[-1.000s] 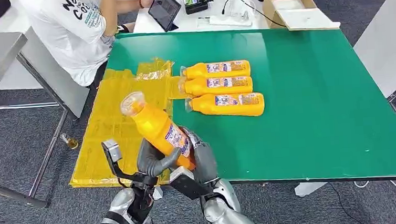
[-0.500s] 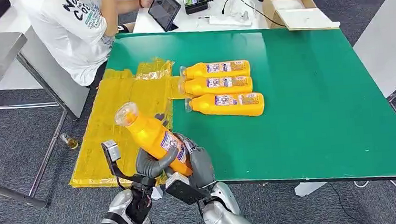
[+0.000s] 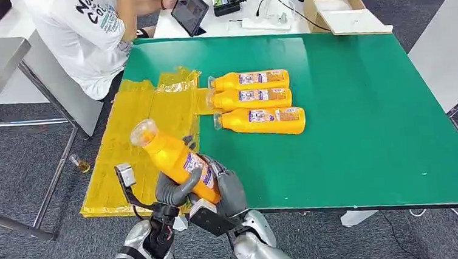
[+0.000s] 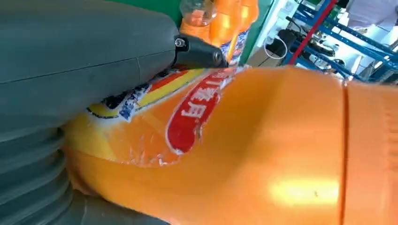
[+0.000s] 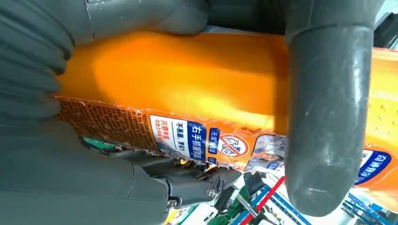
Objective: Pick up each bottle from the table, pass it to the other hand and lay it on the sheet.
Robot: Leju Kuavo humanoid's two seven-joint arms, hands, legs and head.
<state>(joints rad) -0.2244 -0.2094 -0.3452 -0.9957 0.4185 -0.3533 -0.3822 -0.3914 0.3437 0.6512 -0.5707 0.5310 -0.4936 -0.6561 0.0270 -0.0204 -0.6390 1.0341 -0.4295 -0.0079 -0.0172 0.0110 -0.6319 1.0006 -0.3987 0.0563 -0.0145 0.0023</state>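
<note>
The bottle (image 3: 174, 161) in the two robot hands has tipped lower and slid toward 9 o'clock since a second ago; its cap end was higher and nearer the middle of the picture then, and now it leans out over the yellow sheet (image 3: 131, 142); both arms have sunk a little toward 6 o'clock too; I think this means the pass from one hand to the other is going on right now, and the laying down comes next

The left robot hand (image 3: 175, 191) wraps its thumb and fingers around the lower part of the bottle; the right robot hand (image 3: 226, 187) holds the same bottle from the 3 o'clock side; so both hands grip it together, and neither has let go yet

The bottle is bright orange with a see-through cap at the 11 o'clock end; it has a label with red, blue and white on it; the label looks a bit torn and wrinkly in the left wrist view; the body is smooth and shiny, so I guess it could slip

Three more bottles (image 3: 253, 97) lie side by side on the green tabletop (image 3: 359, 114), at 1 o'clock from the hands, well apart from them; their caps point toward the sheet
</note>
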